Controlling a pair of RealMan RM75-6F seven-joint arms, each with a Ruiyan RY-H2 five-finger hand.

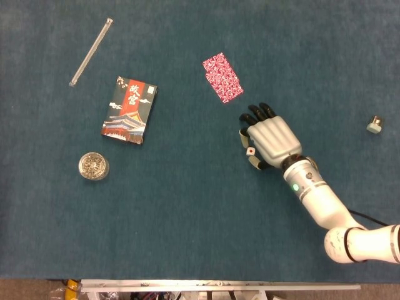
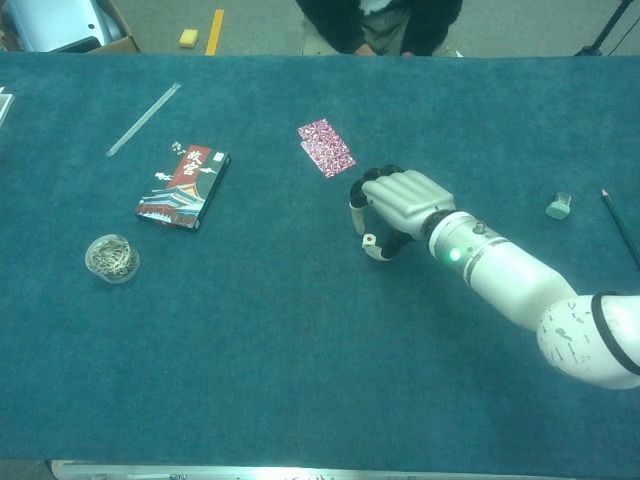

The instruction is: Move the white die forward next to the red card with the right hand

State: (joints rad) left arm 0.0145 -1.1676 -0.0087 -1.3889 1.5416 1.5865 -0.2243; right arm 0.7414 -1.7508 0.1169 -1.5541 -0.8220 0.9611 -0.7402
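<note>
Right hand (image 1: 270, 139) reaching over the die (image 1: 250, 150), fingers (image 1: 242, 135) curling down around it, seeming to pinch it, though hard telling for sure. Die sitting on the counter (image 1: 187, 219), near the red card (image 1: 222, 77), a bit closer to the robot. Left hand not showing.

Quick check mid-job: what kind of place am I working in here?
Probably a lab or test room. A teal cloth-covered table holds scattered practice items such as the red card and white die, with the right robot hand at the die, and a person stands beyond the far edge.
</note>
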